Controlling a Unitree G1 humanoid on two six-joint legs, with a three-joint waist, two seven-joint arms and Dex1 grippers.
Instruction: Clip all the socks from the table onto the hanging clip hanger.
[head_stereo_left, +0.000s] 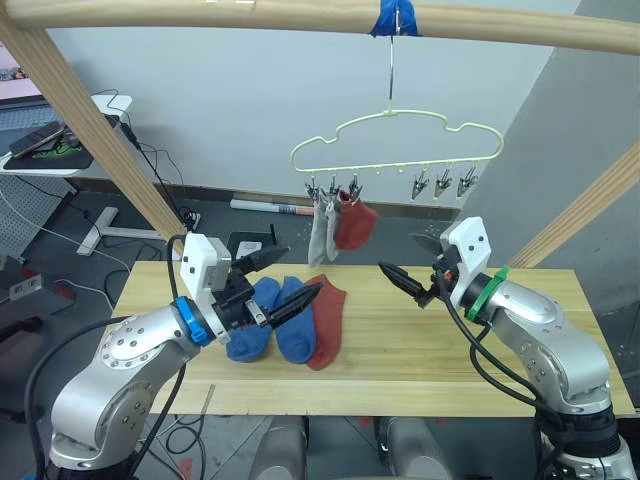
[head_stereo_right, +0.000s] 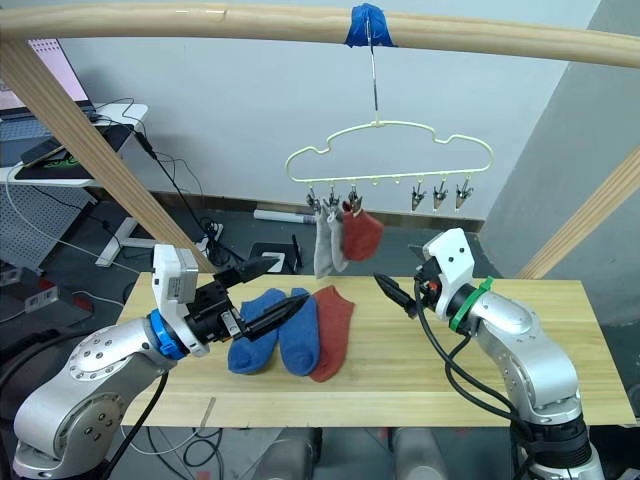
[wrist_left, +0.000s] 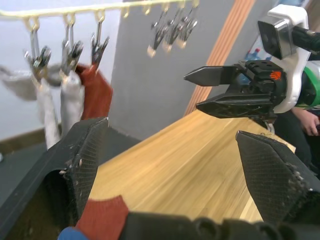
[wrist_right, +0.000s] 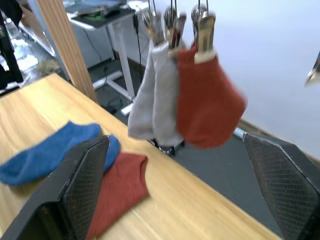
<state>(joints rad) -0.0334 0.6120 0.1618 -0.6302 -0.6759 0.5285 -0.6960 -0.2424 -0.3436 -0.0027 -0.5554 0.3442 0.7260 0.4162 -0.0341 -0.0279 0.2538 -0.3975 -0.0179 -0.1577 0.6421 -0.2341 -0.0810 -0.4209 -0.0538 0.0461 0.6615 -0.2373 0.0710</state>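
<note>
Table (head_stereo_left: 420, 340), light wood, desk (head_stereo_left: 60, 150) perhaps behind

Three socks hang on the clip hanger (head_stereo_left: 400, 150): two light grey socks (head_stereo_left: 322, 232) and one rust-red sock (head_stereo_left: 354, 224). On the table (head_stereo_left: 420, 345) lie two blue socks (head_stereo_left: 272, 318) and one rust-red sock (head_stereo_left: 324, 320). Three clips (head_stereo_left: 440, 184) at the hanger's right end are empty.

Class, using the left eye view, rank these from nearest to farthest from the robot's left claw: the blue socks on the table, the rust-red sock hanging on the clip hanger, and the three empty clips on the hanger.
1. Blue socks: on the table, right beside the left claw.
2. Hanging rust-red sock: above, toward the hanger's left end.
3. Empty clips: farthest, at the clip hanger's right end.
</note>
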